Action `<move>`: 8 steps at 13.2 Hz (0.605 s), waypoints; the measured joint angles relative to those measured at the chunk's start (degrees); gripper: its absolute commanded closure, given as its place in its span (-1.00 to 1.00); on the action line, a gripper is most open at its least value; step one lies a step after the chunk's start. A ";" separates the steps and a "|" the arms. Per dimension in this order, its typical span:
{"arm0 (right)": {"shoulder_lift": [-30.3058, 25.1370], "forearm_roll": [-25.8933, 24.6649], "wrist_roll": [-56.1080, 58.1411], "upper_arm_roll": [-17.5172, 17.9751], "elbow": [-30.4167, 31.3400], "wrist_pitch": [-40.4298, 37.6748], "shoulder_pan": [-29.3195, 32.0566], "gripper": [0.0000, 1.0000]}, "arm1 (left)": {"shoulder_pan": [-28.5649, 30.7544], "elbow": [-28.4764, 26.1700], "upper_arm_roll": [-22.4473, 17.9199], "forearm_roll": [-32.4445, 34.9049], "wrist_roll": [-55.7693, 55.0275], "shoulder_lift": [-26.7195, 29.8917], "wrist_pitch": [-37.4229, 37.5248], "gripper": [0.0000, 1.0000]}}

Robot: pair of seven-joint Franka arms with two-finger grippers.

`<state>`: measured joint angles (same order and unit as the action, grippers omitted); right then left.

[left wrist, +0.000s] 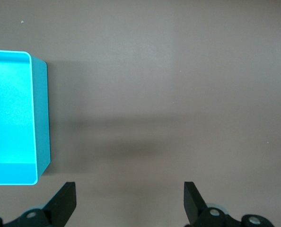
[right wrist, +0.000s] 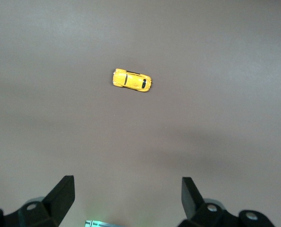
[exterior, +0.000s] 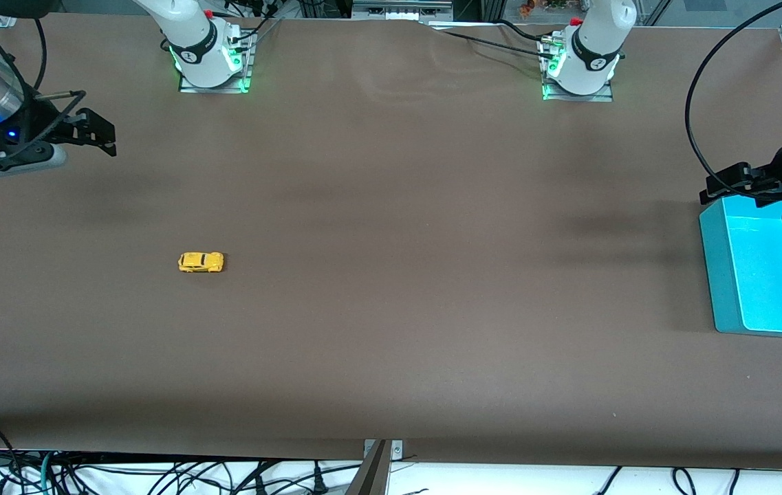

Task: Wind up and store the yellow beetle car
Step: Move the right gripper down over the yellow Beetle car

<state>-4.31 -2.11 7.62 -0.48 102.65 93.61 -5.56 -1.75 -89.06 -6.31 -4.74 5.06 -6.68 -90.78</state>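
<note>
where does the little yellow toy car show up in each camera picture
Front view: the yellow beetle car sits on the brown table toward the right arm's end, alone.
Right wrist view: the car lies on the table ahead of the open right gripper.
Left wrist view: not in it.
Shared landmark: the brown tabletop.

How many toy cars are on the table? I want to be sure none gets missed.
1. The yellow beetle car sits on the brown table, toward the right arm's end, untouched. The teal bin runs past the view's edge, so part of it goes unseen.
</note>
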 measured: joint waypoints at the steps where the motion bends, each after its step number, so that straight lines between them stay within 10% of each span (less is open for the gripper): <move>1: 0.10 0.03 0.04 0.19 0.76 0.52 -0.03 -1.00 | 0.00 0.00 0.00 0.00 0.00 0.00 0.00 -1.00; 8: 3.20 4.68 5.76 1.20 8.62 12.77 -0.15 -1.00 | 0.01 0.00 0.00 0.00 0.00 -0.29 0.00 -1.00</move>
<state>-1.11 2.57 13.38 0.72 111.27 106.39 -5.71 -1.74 -89.06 -6.31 -4.74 5.05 -6.97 -90.78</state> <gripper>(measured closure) 0.000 0.000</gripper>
